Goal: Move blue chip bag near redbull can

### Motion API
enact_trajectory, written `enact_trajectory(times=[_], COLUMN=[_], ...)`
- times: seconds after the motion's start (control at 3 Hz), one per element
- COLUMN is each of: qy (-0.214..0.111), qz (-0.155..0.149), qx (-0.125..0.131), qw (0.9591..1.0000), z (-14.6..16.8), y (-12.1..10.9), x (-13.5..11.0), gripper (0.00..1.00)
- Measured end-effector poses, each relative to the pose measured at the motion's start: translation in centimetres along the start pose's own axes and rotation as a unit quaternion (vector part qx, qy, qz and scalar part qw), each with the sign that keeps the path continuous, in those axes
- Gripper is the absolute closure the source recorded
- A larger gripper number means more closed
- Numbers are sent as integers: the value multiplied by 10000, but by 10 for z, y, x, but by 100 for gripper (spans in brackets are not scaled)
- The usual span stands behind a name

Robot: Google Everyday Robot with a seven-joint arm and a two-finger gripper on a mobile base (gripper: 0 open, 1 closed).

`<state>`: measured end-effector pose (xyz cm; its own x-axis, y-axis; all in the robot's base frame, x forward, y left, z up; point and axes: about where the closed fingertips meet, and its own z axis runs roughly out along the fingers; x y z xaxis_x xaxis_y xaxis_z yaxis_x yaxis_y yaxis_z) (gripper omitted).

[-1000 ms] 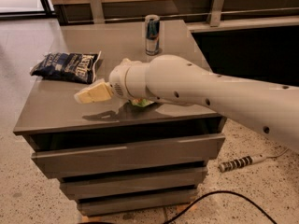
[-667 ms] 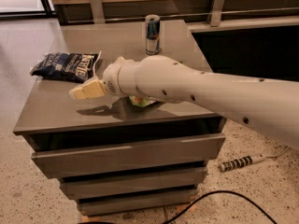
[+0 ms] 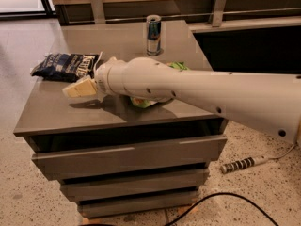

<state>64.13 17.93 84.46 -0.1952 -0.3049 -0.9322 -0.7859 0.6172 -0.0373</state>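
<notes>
Furthest left, the blue chip bag [image 3: 66,66] lies flat on the grey drawer cabinet [image 3: 56,117], close to its left edge. It is just beyond your gripper claw [image 3: 74,88] and slightly to its left, near the claw but apparently not touching it. The gripper claw hangs low over the cabinet top with its pale tip pointing left. Whether it is open or closed cannot be told from this angle, and nothing appears to be in its hold. The low, level posture suits a reach toward the bag, so you are probably lining up the grasp.

Behind the gripper claw, to its right, a bright green snack bag [image 3: 142,101] lies mostly hidden under the white arm (not your target, so leave it alone). Further right of the claw and well beyond it, the redbull can [image 3: 153,34] stands upright near the back edge, well apart from the blue bag. The can is slim and looks easy to tip when you bring the bag in. Down on the floor at far right lies a power strip [image 3: 242,164].
</notes>
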Motion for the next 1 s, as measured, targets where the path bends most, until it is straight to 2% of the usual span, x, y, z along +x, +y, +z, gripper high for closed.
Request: enact_trajectory(times=[0.33, 1.0], qy=[19, 164], qz=[-38, -125], qx=[-38, -58], qw=[10000, 9998], z=[17, 50], y=[0, -16], x=[0, 4], gripper=[0, 3])
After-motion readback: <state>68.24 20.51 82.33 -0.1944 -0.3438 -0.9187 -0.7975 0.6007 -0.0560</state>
